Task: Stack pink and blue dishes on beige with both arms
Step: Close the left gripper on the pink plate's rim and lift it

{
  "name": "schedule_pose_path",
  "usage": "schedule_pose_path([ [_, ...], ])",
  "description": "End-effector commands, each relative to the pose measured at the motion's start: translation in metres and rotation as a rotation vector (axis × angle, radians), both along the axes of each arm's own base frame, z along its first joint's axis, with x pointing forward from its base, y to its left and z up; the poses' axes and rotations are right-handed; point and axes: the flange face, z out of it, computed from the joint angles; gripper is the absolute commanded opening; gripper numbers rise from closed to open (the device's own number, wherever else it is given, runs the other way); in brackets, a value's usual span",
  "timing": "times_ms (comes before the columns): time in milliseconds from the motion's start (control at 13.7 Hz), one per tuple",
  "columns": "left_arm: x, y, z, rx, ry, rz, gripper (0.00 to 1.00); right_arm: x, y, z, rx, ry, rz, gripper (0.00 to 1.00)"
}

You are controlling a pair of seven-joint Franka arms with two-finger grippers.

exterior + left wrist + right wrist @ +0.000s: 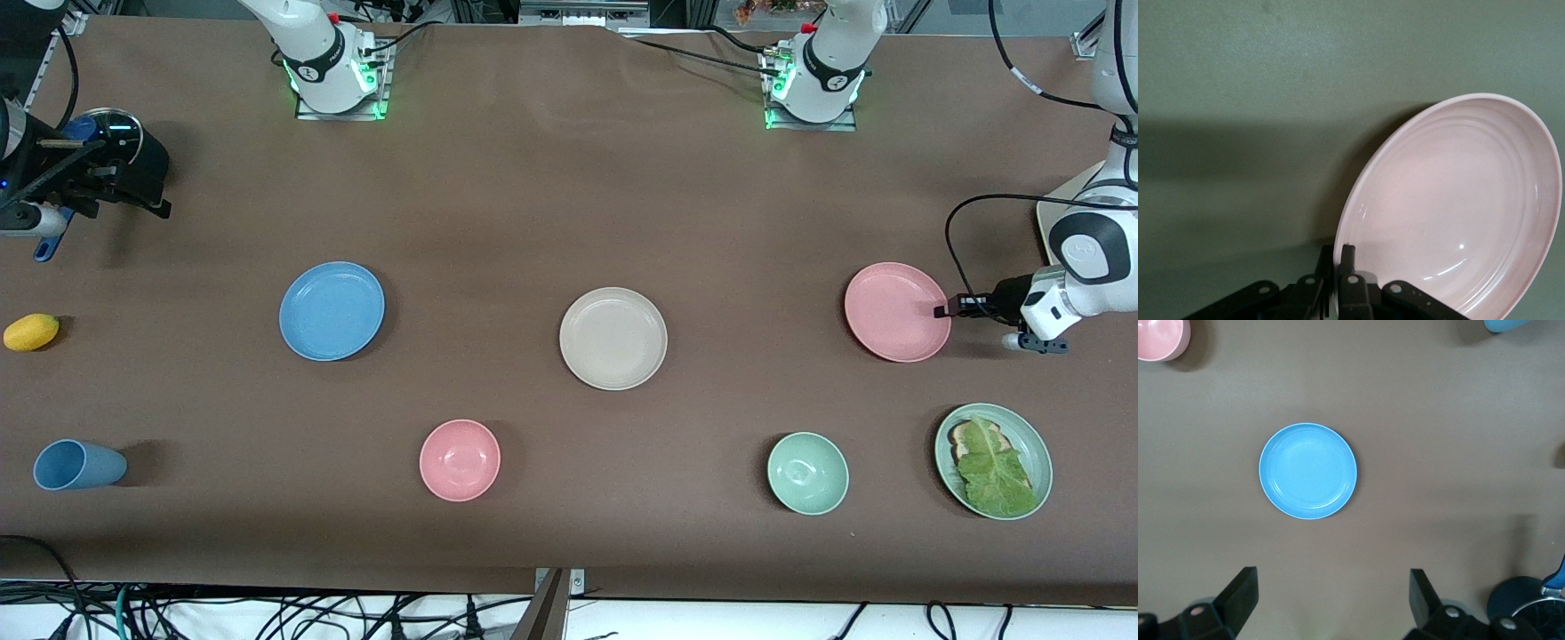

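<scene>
left gripper (pixel 941 311) clamped on pink dish (pixel 895 311) rim at left arm's desk end | right gripper (pixel 1331 597) jaws apart, high over desk, blue dish (pixel 332 310) untouched | beige dish (pixel 613 338) mid-desk between them | risk: thin rim grip, pink dish may tilt or slip when lifted

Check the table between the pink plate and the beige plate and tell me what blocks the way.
Nothing visible does. The left pincer is shut on the rim of the pink plate, and only bare table lies between it and the beige plate. The green bowl sits nearer the front camera, off that line.
</scene>
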Motion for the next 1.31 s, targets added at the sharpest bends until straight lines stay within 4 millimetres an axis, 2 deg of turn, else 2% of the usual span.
schedule_pose_path([
  [0, -0.002, 0.001, -0.001, -0.011, -0.02, 0.006, 0.0, 0.0, -0.002, 0.006, 0.017, 0.0, -0.007, 1.0],
  [146, 0.003, -0.003, 0.018, -0.024, -0.014, 0.0, 0.0, 0.0, -0.002, 0.006, 0.019, 0.001, -0.007, 1.0],
  [365, 0.009, -0.014, 0.07, -0.021, 0.002, -0.009, 0.0, 0.0, -0.003, 0.007, 0.017, -0.001, -0.013, 1.0],
  [438, 0.013, -0.022, 0.085, -0.005, 0.005, -0.016, 0.0, -0.001, -0.003, 0.007, 0.018, -0.003, -0.014, 1.0],
  [583, 0.02, -0.042, 0.1, -0.001, 0.017, -0.018, 0.0, -0.001, -0.003, 0.007, 0.017, -0.001, -0.015, 1.0],
  [729, 0.032, -0.076, 0.103, -0.007, 0.029, -0.02, 0.0, -0.001, -0.001, 0.008, 0.017, -0.001, -0.013, 1.0],
  [948, 0.055, -0.161, 0.128, 0.007, 0.063, 0.039, 0.0, -0.001, -0.002, 0.008, 0.017, -0.001, -0.015, 1.0],
  [1167, 0.067, -0.226, 0.148, 0.012, 0.093, 0.1, 0.0, -0.002, -0.001, 0.009, 0.017, -0.001, -0.015, 1.0],
  [1240, 0.069, -0.253, 0.15, 0.016, 0.106, 0.113, 0.0, -0.002, -0.001, 0.009, 0.017, -0.001, -0.015, 1.0],
])
